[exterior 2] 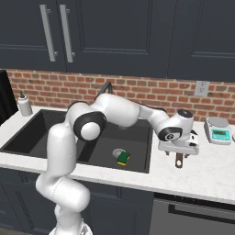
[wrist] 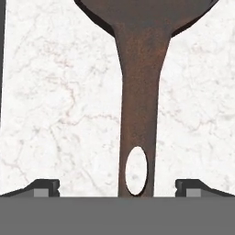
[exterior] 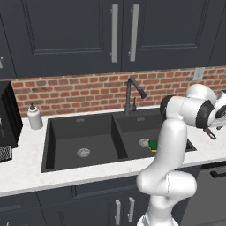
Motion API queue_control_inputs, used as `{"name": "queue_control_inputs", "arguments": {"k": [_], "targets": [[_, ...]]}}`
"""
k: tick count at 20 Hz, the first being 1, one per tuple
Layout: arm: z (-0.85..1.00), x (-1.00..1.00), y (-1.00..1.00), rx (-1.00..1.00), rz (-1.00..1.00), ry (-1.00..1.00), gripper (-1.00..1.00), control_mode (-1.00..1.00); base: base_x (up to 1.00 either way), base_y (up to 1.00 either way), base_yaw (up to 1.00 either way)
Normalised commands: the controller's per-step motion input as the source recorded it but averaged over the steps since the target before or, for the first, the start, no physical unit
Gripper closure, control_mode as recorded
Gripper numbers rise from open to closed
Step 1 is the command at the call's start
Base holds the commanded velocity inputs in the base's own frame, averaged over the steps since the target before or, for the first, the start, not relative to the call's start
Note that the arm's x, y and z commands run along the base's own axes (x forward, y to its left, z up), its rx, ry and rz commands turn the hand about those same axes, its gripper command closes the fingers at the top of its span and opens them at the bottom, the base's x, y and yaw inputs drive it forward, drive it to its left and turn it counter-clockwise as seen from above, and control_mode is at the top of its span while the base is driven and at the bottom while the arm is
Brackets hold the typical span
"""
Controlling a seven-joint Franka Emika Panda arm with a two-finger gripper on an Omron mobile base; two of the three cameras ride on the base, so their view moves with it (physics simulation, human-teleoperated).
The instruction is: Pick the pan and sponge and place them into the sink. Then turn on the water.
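Right base view: sponge (exterior 2: pixel 123 158) lies in sink (exterior 2: pixel 137 166).

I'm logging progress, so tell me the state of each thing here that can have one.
Sponge: lying in the sink's right basin, beside the drain.
Pan: still on the counter, handle between the open fingers, not gripped.
Gripper: open, over the pan handle.
Faucet: off, no water running.
Sink: left basin empty.
Cabinet doors: closed.
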Motion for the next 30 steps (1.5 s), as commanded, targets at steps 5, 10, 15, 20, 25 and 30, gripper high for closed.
{"name": "queue_control_inputs", "arguments": {"k": [5, 10, 15, 20, 25, 30], "targets": [[-0.2, 0.15, 0.0, 0.0, 0.0, 0.0, -1.0, -1.0, 0.0, 0.0, 0.0], [-0.17, 0.16, 0.0, 0.01, 0.0, 0.0, -1.0, -1.0, 0.0, 0.0, 0.0], [-0.14, 0.2, 0.0, 0.02, 0.0, 0.0, -1.0, -1.0, 0.0, 0.0, 0.0], [-0.14, 0.2, 0.0, 0.03, 0.0, 0.0, -1.0, -1.0, 0.0, 0.0, 0.0], [-0.12, 0.23, -0.01, 0.03, 0.0, 0.0, -1.0, -1.0, 0.0, 0.0, 0.0], [-0.09, 0.22, -0.05, 0.03, 0.0, 0.0, -1.0, -1.0, 0.0, 0.0, 0.0]]}}
